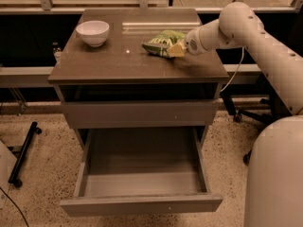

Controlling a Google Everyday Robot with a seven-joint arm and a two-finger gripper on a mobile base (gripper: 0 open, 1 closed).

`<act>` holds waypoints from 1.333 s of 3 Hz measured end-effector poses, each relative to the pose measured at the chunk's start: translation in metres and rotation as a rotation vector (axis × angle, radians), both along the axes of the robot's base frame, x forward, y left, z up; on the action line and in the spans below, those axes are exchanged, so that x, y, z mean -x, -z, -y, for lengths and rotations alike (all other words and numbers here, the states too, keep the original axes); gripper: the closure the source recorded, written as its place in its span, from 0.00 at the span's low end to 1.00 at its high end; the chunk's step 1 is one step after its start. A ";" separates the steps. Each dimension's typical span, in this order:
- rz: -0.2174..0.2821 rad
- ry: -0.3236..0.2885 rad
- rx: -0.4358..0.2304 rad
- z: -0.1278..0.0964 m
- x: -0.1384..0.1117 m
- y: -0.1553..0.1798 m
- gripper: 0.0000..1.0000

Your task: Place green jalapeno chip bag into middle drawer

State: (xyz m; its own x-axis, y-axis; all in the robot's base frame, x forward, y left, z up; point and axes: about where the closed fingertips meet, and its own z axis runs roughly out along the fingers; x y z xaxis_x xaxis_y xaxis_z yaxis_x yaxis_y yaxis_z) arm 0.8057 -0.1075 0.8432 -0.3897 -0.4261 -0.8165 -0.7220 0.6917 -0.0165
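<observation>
Camera view: small crinkly green foil jalapeno chip bag [160, 42] is shown on the brown bench [118, 63], touched by the robot's white hand [178, 49]; whether it is gripped cannot be told. Below, the deep grey middle drawer [142, 203] is pulled open; lifting and placing are judged outstanding.

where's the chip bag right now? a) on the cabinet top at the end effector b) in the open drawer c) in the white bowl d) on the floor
a: the chip bag lies on the cabinet top with the end effector at its right end, apart from the bowl and above the drawer.
</observation>
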 end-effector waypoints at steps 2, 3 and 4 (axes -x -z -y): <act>0.085 -0.070 0.040 0.003 0.035 -0.045 1.00; 0.120 -0.204 0.056 -0.010 0.076 -0.066 1.00; 0.153 -0.411 -0.028 -0.029 0.173 -0.078 1.00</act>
State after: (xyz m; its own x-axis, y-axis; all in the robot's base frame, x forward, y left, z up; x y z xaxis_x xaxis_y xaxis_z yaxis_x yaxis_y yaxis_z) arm 0.6324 -0.0785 0.9213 -0.0663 -0.4975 -0.8649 -0.9281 0.3491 -0.1297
